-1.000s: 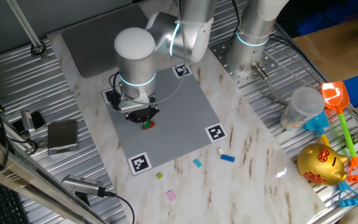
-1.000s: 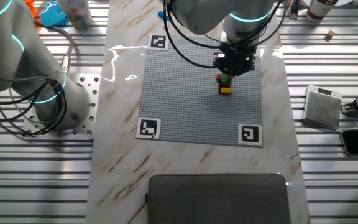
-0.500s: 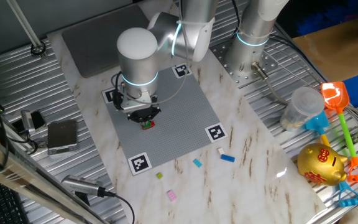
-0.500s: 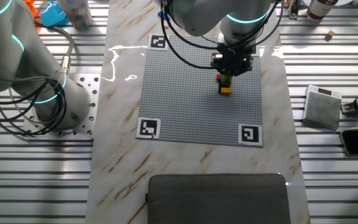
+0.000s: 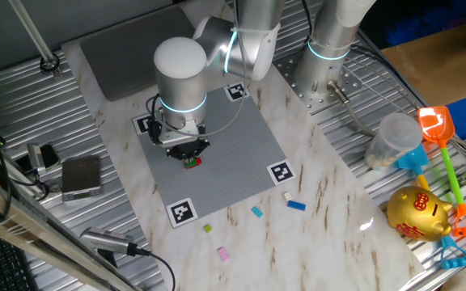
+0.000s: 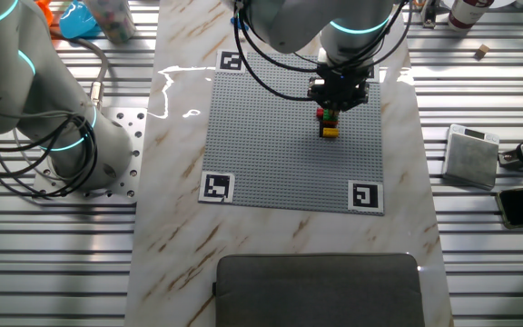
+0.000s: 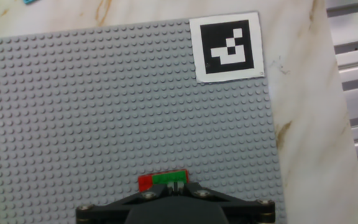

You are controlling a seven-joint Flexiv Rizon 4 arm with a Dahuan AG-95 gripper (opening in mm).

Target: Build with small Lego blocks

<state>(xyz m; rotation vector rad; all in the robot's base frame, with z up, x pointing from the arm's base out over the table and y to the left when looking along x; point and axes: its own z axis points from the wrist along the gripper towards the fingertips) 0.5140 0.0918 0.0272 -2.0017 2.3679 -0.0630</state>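
The gripper (image 6: 338,98) hangs right over the little stack of bricks (image 6: 329,123) on the grey studded plate (image 6: 271,136), red and green on top, yellow at the near end in the other fixed view. The fingers are closed, not spread; the hand view shows only their dark base, with the red-and-green brick (image 7: 163,181) peeking out just beyond it.

These bricks look light, hard and rigid, glossy plastic, so my read is they'll slip unless taken squarely across two flat opposite sides, never by the studded top. Pressing one home probably wants a straight downward push, since a tilted brick will not seat.

The plate is matte, covered in fine rows of studs, with black-and-white square markers (image 7: 228,48) at its corners. Loose bricks wait on the marble-patterned table (image 5: 330,210): a blue one (image 5: 297,205), a light blue one (image 5: 257,212), a pink one (image 5: 223,254), all well apart from the stack.
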